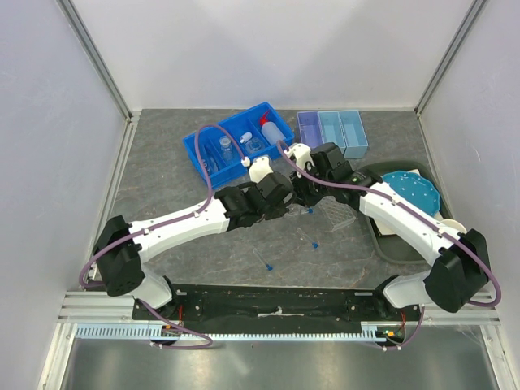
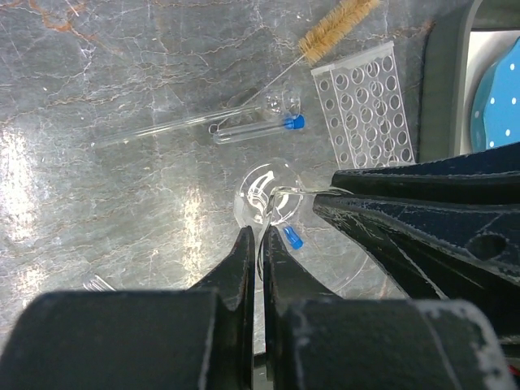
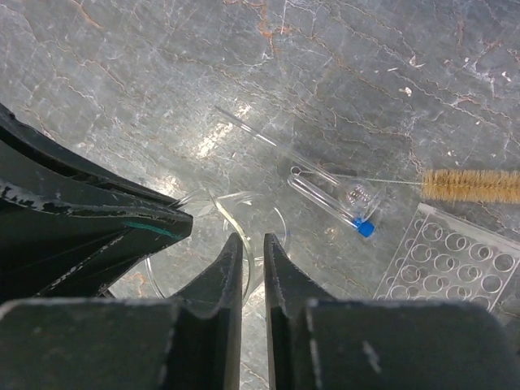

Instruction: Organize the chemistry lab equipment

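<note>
The left end effector (image 2: 258,237) and right end effector (image 3: 253,240) crowd each other at mid-table, both pinching the small clear glass flask (image 2: 264,195), with no passage between them. Close beside them lie a blue-capped clear test tube (image 2: 256,128), thin clear glass rod (image 2: 154,130), tan bristle brush (image 2: 337,24) and clear perforated tube rack (image 2: 366,106). Open grey marbled table (image 1: 158,171) lies left of the arms.

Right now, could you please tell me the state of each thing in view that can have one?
left hand, shut on the rim of the clear glass flask.
right hand, shut on the same flask.
test tube, lying flat on the table, blue cap on.
tube rack, lying flat, visible holes empty.
squeeze bottle, in the blue bin, red cap on.
brush, lying flat on the table.
</note>
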